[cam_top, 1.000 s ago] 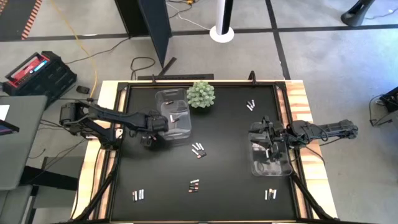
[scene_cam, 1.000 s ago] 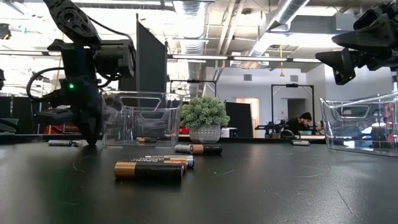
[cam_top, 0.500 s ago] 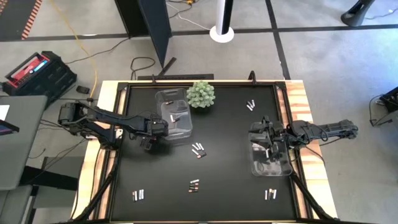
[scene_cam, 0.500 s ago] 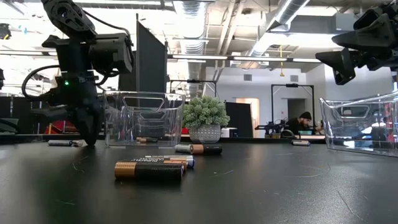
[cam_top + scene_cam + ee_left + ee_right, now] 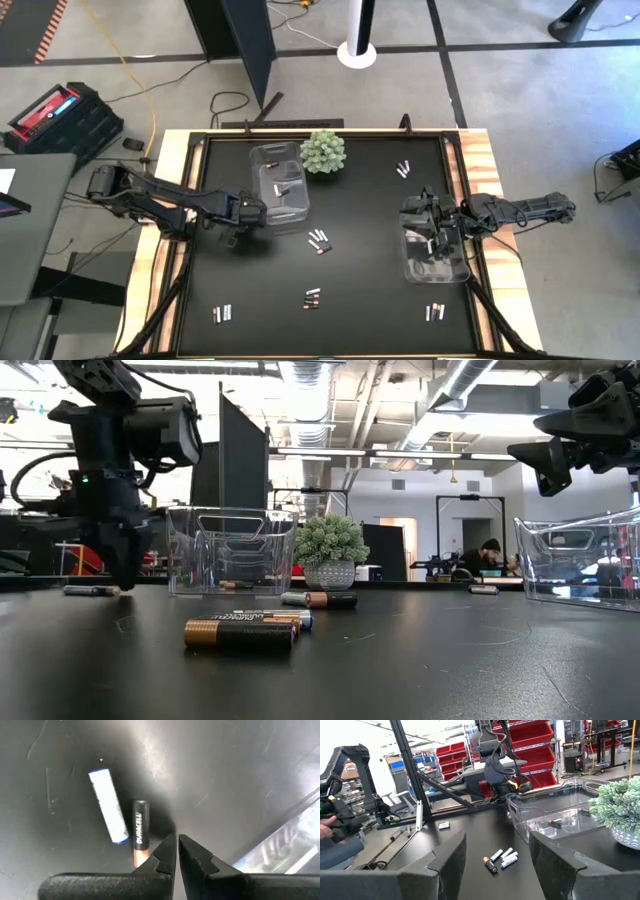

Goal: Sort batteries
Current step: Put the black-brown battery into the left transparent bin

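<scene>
On the left side of the tabletop [image 5: 380, 215], just outside the left clear bin [image 5: 281, 188], lie two batteries side by side: a dark cell with a copper end [image 5: 139, 836] and a pale silver-white cell with a blue tip [image 5: 108, 805]. The left hand [image 5: 177, 854] hangs low just beside the dark cell, its fingers [image 5: 162, 856] pressed almost together with only a thin slit between them, holding nothing. Other batteries lie in small groups on the tabletop: one at the middle [image 5: 319, 241], one nearer [image 5: 312, 297], one near left [image 5: 222, 313], one near right [image 5: 434, 312], one far right [image 5: 403, 169]. A few cells already rest in the left clear bin. The right hand [image 5: 496, 865] waits over the right clear bin [image 5: 436, 262], fingers spread wide and empty. A green spiky plant [image 5: 323, 152] stands at the far edge beside the left bin.

Likely failure modes, judged from this arrangement: with the fingers so nearly closed, a descent would push the dark cell rather than straddle it, and a round cell rolls readily. Because the two cells lie so close together, a reopened hand could catch both, or knock the pale one away, mixing the types. The bin wall close by could also obstruct one finger.
</scene>
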